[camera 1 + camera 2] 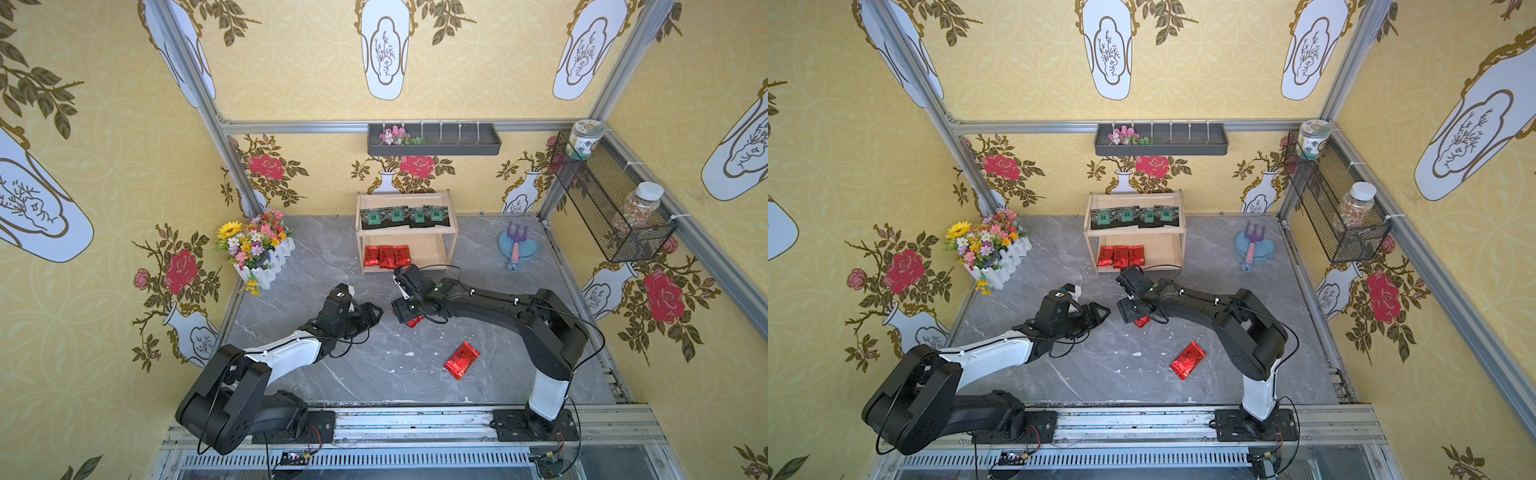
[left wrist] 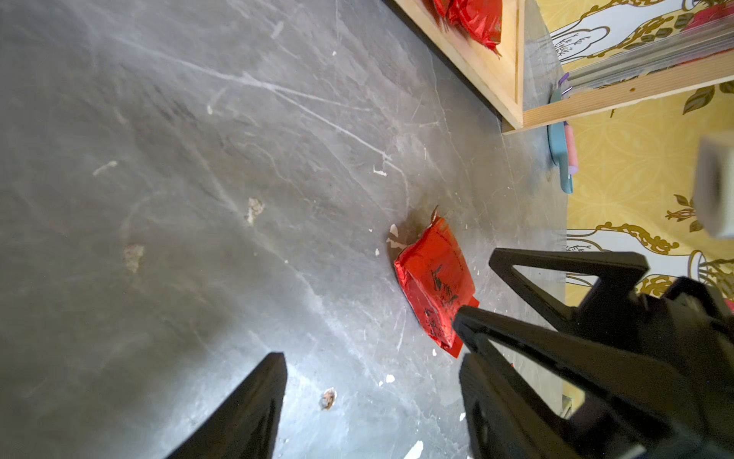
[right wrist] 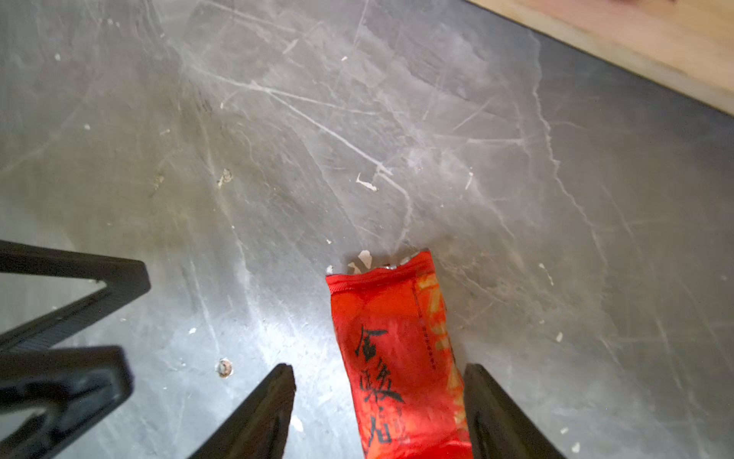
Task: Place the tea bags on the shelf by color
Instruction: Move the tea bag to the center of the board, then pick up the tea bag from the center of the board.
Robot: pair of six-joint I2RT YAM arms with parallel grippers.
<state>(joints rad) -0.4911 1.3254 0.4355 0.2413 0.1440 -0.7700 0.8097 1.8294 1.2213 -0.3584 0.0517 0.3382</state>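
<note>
1. Grey marbled tabletop, yellow flowered walls all round. Wooden shelf stands at the back, centre.
2. Top tier: four black tea bags in a row, edges overlapping. Lower tier: three red tea bags, bunched twd its left end.
3. Right pincer is down in front of the shelf, jaws spread, w/ a fourth red tea bag lying flat on the tabletop btwn them. Clear gap from bag to one finger, so it's not clamped.
4. Left pincer sits just opposite, tips aimed at the right one, jaws wide, nothing in them.
5. Fifth red tea bag lies loose on the tabletop, nearer the arms' base rail, apart from both pincers.
</note>
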